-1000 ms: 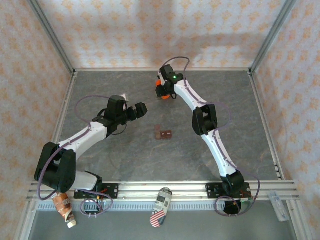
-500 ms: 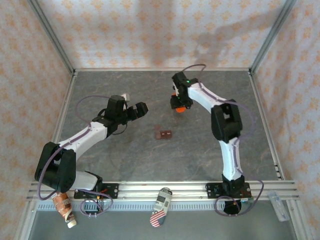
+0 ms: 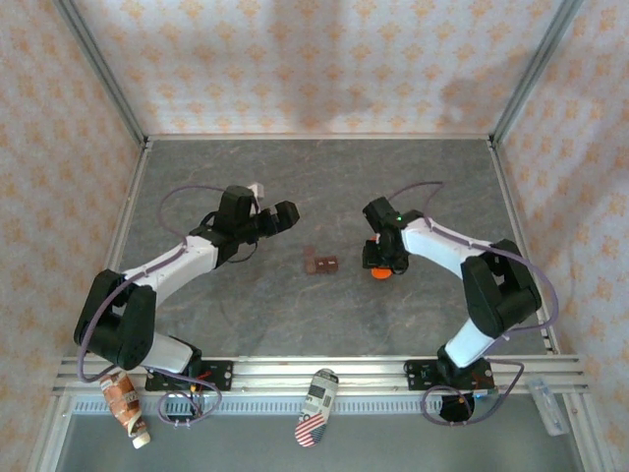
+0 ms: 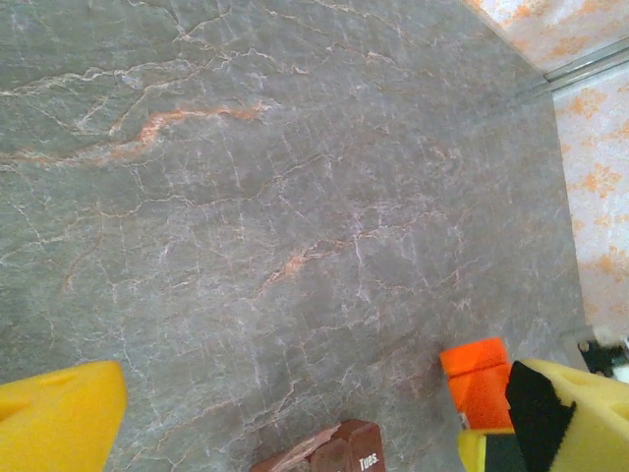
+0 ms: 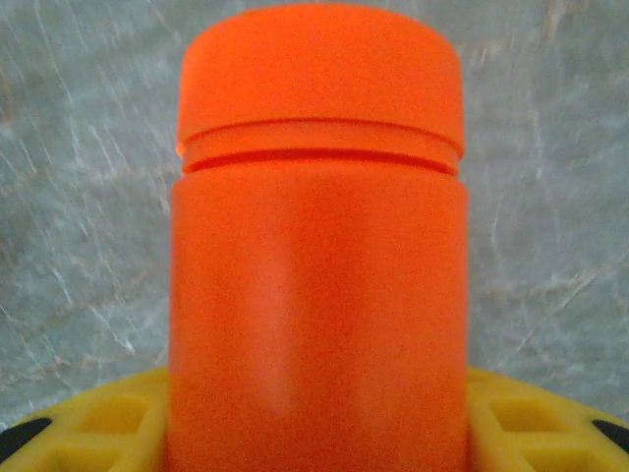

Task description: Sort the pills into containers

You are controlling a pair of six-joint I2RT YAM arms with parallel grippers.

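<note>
Containers (image 3: 320, 264) boxy, red-brown; bottle (image 5: 314, 295) smooth, cylindrical.

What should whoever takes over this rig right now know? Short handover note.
Left end effector: open, empty, above the table, left of the containers.
Right end effector: shut on the orange bottle, cap on, just right of the containers.
The containers sit mid-table between the arms. The pills are too small to make out.
Done: bottle in grip.
Left, most likely: uncap it and sort the pills into the compartments.
</note>
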